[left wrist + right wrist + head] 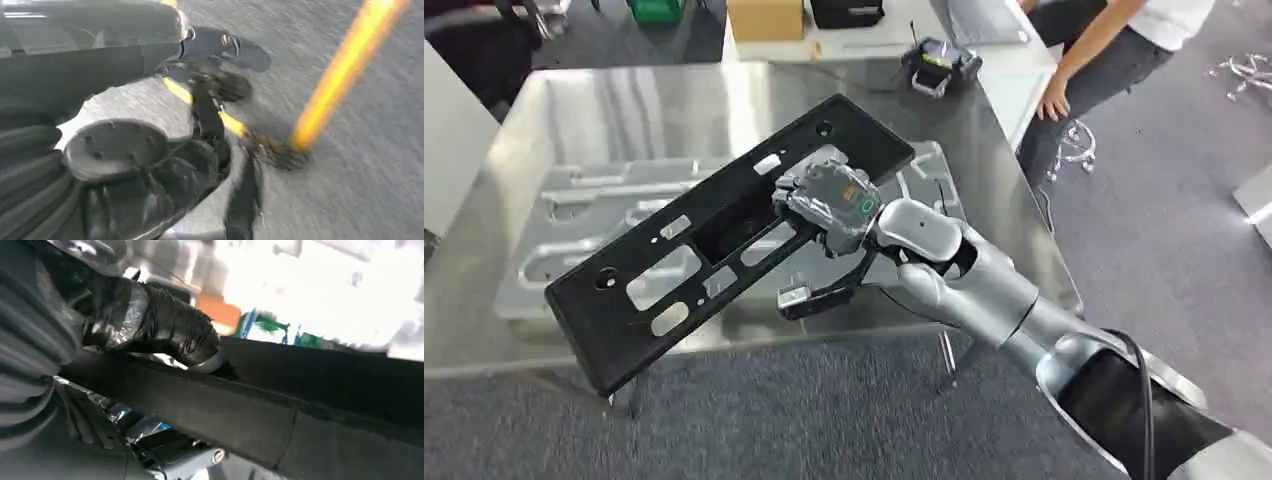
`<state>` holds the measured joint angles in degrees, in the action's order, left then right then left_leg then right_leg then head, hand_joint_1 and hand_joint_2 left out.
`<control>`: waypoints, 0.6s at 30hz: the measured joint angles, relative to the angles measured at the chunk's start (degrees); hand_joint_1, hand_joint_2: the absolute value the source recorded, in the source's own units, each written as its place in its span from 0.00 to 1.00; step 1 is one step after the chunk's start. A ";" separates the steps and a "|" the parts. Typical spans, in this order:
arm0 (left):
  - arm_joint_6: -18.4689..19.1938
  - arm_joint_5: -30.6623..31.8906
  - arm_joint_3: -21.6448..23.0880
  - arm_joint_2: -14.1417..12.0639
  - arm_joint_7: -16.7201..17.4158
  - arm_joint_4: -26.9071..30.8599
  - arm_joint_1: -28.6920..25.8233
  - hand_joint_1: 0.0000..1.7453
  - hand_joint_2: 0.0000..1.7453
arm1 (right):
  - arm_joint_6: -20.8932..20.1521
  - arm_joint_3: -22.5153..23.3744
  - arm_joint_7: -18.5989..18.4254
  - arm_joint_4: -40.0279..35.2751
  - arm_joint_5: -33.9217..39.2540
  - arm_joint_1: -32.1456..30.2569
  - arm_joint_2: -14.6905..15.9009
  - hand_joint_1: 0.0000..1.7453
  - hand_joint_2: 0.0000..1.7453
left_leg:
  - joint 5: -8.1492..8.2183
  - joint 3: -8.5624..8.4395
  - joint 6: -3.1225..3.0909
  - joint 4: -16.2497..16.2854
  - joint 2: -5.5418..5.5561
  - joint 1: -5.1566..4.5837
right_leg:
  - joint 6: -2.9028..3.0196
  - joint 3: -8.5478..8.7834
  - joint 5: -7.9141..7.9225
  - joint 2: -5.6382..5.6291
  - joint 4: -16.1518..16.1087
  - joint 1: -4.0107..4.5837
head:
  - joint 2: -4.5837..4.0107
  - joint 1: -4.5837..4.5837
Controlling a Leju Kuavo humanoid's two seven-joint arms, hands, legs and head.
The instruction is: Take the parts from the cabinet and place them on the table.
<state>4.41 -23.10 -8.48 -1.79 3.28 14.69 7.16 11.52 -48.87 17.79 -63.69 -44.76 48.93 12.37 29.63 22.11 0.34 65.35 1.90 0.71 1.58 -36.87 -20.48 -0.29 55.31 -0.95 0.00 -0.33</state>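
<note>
Head view: our right hand [829, 205] grips a long black panel [724, 235] mid-length above the steel table [514, 150]. It looks stiff, light, best held centrally. Our left hand is open.

One black perforated plastic panel [724, 235] at centre, one steel table [554, 120] beneath it, one grey moulded tray [574, 215] at nine o'clock, one cardboard box [766, 17] at twelve o'clock, one black handheld device [940, 66] and one person [1114, 45] at one o'clock.

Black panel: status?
Right robot hand grips the black panel, tilted above the metal table. Left robot hand hangs over the floor, blurred. Grey moulded tray lies beneath the panel.
</note>
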 joint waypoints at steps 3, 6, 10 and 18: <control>-0.13 -0.11 -0.22 -0.13 -0.37 0.00 0.11 0.00 1.00 | -0.13 -0.37 -0.42 0.33 -0.02 -1.73 -0.02 1.00 1.00 | 7.33 9.60 1.32 6.01 -1.41 0.54 | -0.05 6.69 -2.94 0.95 -2.80 -0.31 | 0.00 0.18; 0.22 -0.37 -0.55 -0.59 -0.72 0.00 -0.99 0.00 1.00 | -0.18 -0.39 -2.73 0.39 -0.50 -1.72 -0.70 1.00 1.00 | 8.56 15.92 0.83 0.07 -1.58 0.53 | -0.61 12.02 -6.04 0.93 -4.46 -1.00 | 0.00 0.07; -0.09 -0.35 -1.22 -1.18 -1.27 -0.42 -2.51 0.00 1.00 | 0.11 -0.42 -5.61 3.08 -2.29 -2.52 -0.72 1.00 1.00 | -17.52 20.09 -0.93 -11.66 -2.02 -0.12 | -2.44 14.98 -11.80 0.37 -2.27 -0.37 | 0.00 0.13; -0.61 0.35 -2.38 -0.98 -1.29 -0.07 -1.58 0.00 1.00 | 3.41 2.90 -7.69 13.08 -3.63 1.07 -0.11 1.00 1.00 | -11.00 18.39 -3.01 -8.35 -0.83 -0.26 | -3.24 5.38 -22.27 0.44 17.26 -0.16 | 0.00 0.26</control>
<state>3.80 -22.75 -10.86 -2.78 1.99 14.62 5.58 14.93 -45.97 10.10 -50.61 -48.39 50.00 12.26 18.63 40.50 -2.67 57.00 1.06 0.45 -1.65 -31.49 -42.75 0.15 72.58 -1.11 0.00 -0.07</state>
